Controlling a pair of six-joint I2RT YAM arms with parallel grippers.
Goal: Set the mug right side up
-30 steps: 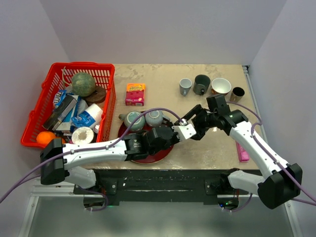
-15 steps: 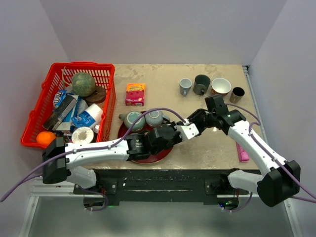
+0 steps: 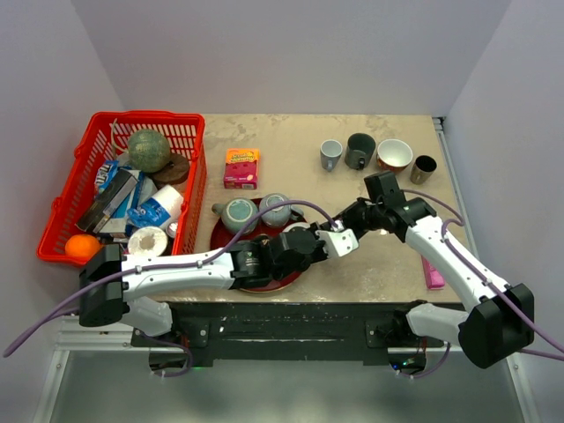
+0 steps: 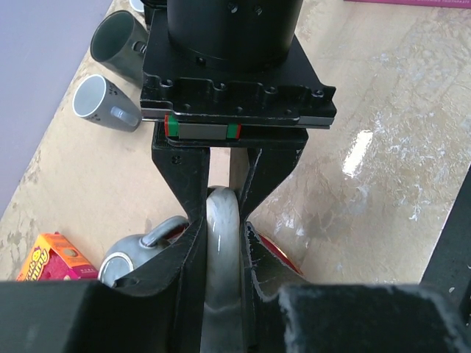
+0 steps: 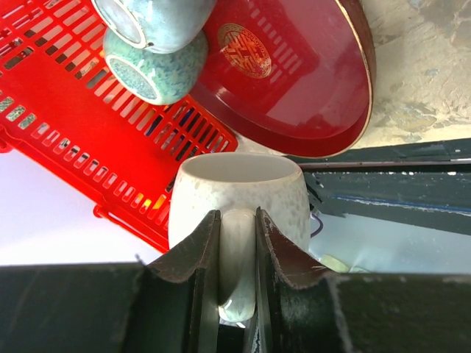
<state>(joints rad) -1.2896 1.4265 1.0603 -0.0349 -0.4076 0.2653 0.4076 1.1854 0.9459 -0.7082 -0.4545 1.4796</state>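
Observation:
The mug (image 5: 235, 195) is white with grey speckles and hangs in the air between my two arms, just right of the red tray (image 3: 218, 236). In the top view it shows as a white shape (image 3: 340, 241). My left gripper (image 4: 223, 220) is shut on its curved handle (image 4: 223, 246). My right gripper (image 5: 236, 217) comes from the other side, and its jaws press both sides of the same handle (image 5: 237, 265). The mug's open mouth faces toward the right wrist camera.
Two teal cups (image 3: 240, 214) (image 3: 274, 209) lie on the red tray. A red basket (image 3: 145, 115) full of items stands at the left. An orange box (image 3: 241, 167) lies mid-table. Several cups (image 3: 359, 151) line the back right. A pink object (image 3: 433, 271) lies at the right edge.
My right gripper has closed from wide open onto the mug's handle. Both grippers and the mug have stayed nearly in place.

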